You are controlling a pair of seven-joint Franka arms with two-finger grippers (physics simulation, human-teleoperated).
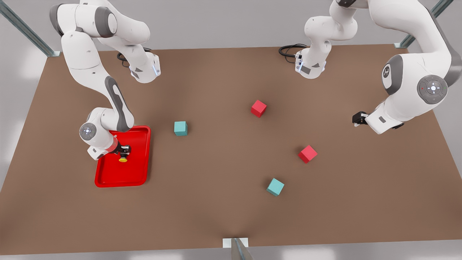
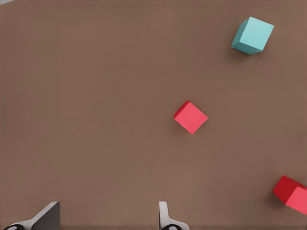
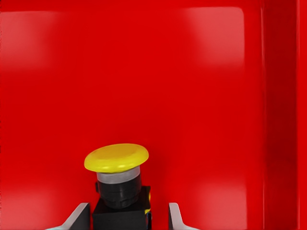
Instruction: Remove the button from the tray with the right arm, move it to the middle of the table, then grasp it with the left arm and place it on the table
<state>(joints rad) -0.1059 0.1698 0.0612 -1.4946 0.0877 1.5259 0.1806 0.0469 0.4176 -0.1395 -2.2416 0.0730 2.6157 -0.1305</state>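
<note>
One small button, with a round yellow cap, black neck and boxy base, lies inside the red tray, near its middle. The right gripper reaches down into the tray from a bent arm, fingers either side of the button's base with gaps showing, not clamped. The left gripper waits well apart from the tray, over the table, fingers spread.
</note>
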